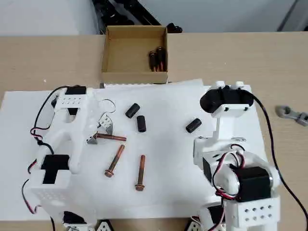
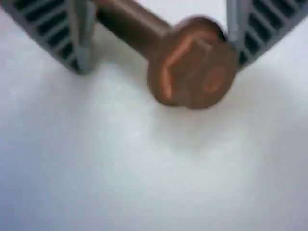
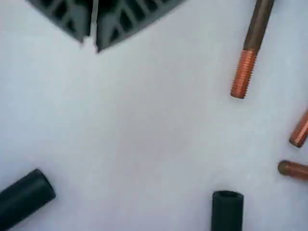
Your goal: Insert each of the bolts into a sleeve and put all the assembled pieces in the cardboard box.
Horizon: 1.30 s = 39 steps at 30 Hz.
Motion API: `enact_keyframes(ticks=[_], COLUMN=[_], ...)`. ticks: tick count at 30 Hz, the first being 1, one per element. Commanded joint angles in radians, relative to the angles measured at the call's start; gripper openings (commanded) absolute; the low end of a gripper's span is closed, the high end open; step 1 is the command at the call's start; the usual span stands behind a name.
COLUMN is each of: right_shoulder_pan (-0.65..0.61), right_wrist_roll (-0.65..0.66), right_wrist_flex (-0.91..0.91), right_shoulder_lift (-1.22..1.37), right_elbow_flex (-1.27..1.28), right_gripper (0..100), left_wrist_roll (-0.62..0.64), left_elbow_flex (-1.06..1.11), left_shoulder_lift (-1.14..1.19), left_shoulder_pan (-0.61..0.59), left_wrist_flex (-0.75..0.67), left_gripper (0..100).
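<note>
White paper [image 1: 168,163] underlies the left gripper [image 2: 159,65], spread around a bolt [image 2: 192,67], perhaps touching it; right gripper [image 3: 94,41] closed.

Open cardboard box [image 1: 124,52], upper centre; assembled pieces [image 1: 157,60], copper in black, lie against its right wall. Black sleeves on their sides, mid-frame: sleeve a [image 1: 132,110] and sleeve b [image 1: 141,123] close together, sleeve c [image 1: 193,125] well apart to the right. Copper bolts below: bolt d [image 1: 113,137] horizontal, hex head between the fingers of my left gripper [image 1: 98,134]; bolt e [image 1: 115,160] diagonal; bolt f [image 1: 141,172] vertical.
</note>
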Motion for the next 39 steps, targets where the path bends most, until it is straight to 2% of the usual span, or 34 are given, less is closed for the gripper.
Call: enact_keyframes(ticks=[1, 10, 16, 21, 23, 28, 34, 39], right_shoulder_pan=[0.008, 0.008, 0.008, 0.008, 0.008, 0.008, 0.008, 0.008], right_wrist_roll=[-0.009, -0.009, -0.009, -0.009, -0.009, -0.009, -0.009, -0.009], right_wrist_flex=[-0.019, -0.012, -0.010, -0.012, -0.012, -0.010, -0.012, -0.015], right_shoulder_lift=[-0.008, -0.013, -0.013, -0.013, -0.013, -0.013, -0.013, -0.013], right_elbow_flex=[-0.003, -0.003, -0.003, -0.003, -0.003, -0.003, -0.003, -0.003], right_gripper=[0.7, 0.7, 0.7, 0.7, 0.7, 0.7, 0.7, 0.7], left_wrist_roll=[-0.043, -0.115, -0.130, -0.172, -0.221, -0.440, -0.621, -0.775], left_elbow_flex=[-0.004, -0.007, -0.022, -0.136, -0.183, -0.315, -0.398, -0.400], left_shoulder_lift=[0.038, 0.037, 0.028, 0.028, 0.028, 0.028, 0.034, 0.029], left_shoulder_pan=[-0.006, -0.012, -0.008, -0.049, -0.077, -0.137, -0.133, -0.140], left_wrist_flex=[-0.060, -0.133, -0.172, -0.140, -0.121, -0.044, 0.097, 0.117], left_gripper=[10, 1, 0, 0, 0, 0, 0, 0])
